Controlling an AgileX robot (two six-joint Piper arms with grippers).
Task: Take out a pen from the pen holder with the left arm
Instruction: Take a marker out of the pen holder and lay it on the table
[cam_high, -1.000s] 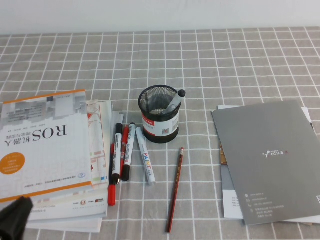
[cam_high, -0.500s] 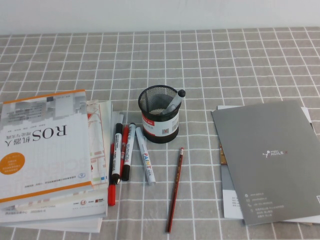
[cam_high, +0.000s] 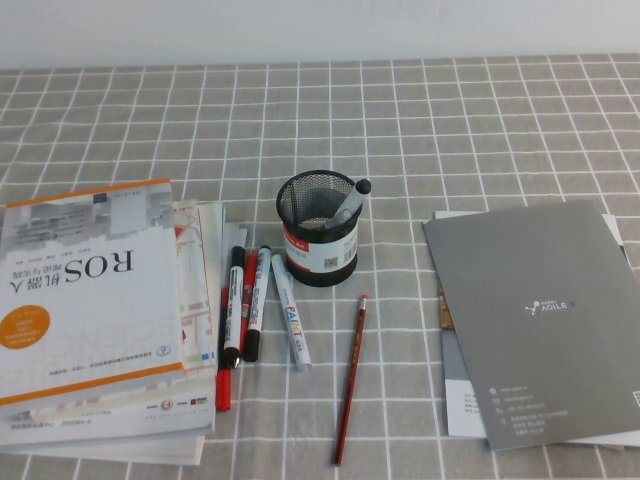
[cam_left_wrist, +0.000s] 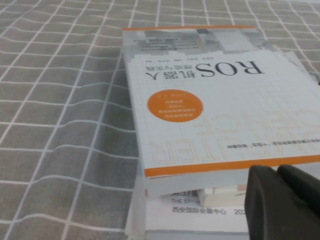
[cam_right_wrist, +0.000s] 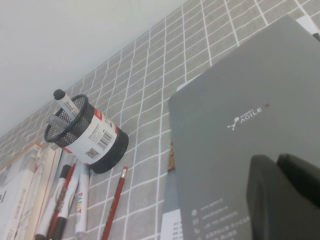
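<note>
Pulled left gripper (cam_left_wrist: 276, 175) out of the top view: shut, empty, by the book (cam_left_wrist: 200, 100), far from the pen (cam_high: 345, 208) in the pen holder (cam_high: 320, 245); right gripper (cam_right_wrist: 276, 165) shut over grey folder (cam_right_wrist: 225, 115).

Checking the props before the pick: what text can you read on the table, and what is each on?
"ROS 机器人": cover of the book on top of the stack.
"AGILE X": grey brochure.
"PAINT": white marker.
The label on the pen holder has a barcode and print too small to read.
The lines in the book's orange circle are too small to read.
</note>
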